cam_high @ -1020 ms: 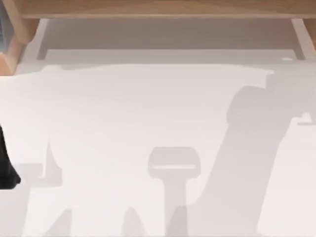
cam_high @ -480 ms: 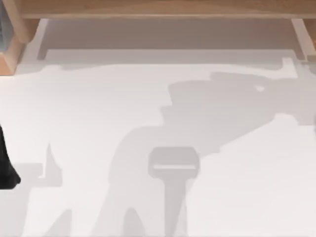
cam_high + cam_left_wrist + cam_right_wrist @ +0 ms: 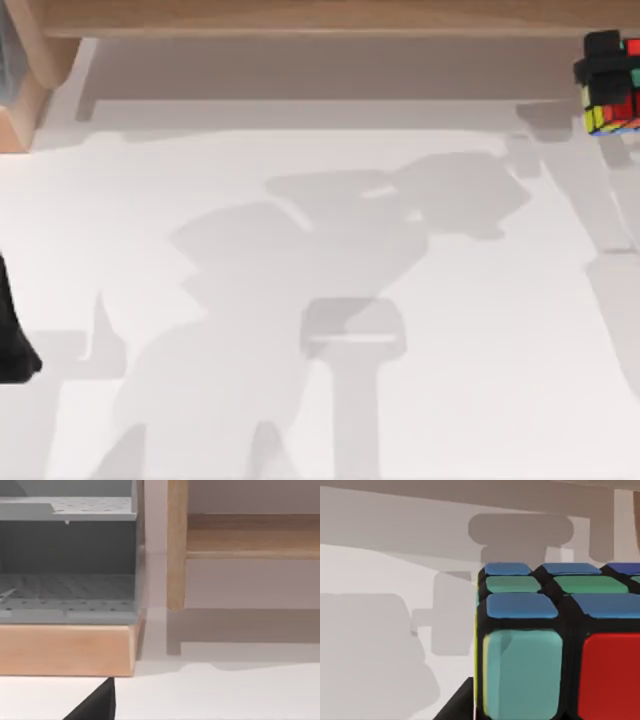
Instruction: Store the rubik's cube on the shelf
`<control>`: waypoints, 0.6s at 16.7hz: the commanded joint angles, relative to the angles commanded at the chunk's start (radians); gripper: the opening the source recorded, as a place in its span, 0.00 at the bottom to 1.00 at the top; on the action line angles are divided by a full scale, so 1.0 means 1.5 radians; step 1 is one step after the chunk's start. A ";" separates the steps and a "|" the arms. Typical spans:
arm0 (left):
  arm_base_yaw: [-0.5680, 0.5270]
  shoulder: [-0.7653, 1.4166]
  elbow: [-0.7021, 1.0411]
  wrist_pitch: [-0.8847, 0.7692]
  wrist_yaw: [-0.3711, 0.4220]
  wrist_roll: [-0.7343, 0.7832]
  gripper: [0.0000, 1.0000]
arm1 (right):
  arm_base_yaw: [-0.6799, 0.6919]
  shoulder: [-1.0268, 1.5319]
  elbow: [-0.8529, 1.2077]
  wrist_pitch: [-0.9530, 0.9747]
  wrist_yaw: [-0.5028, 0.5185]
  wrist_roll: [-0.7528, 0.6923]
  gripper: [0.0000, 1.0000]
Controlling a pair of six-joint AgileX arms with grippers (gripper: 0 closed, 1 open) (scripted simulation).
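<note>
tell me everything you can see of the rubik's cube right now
The rubik's cube is a small cube of glossy square tiles split by black lines. The top view shows it at the far right edge, partly cut off, near the shelf, with red, yellow and green tiles showing and the right gripper dark on top of it. The right wrist view shows it close up: blue, green, teal and red tiles, a thin yellow edge. It looks held above the white table, not yet on the shelf.
</note>
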 joint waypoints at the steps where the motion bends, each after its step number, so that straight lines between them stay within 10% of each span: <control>1: 0.000 0.000 0.000 0.000 0.000 0.000 1.00 | 0.031 -0.007 -0.042 0.064 0.012 0.005 0.00; 10: 0.000 0.000 0.000 0.000 0.000 0.000 1.00 | 0.240 0.031 -0.293 0.690 0.182 0.012 0.00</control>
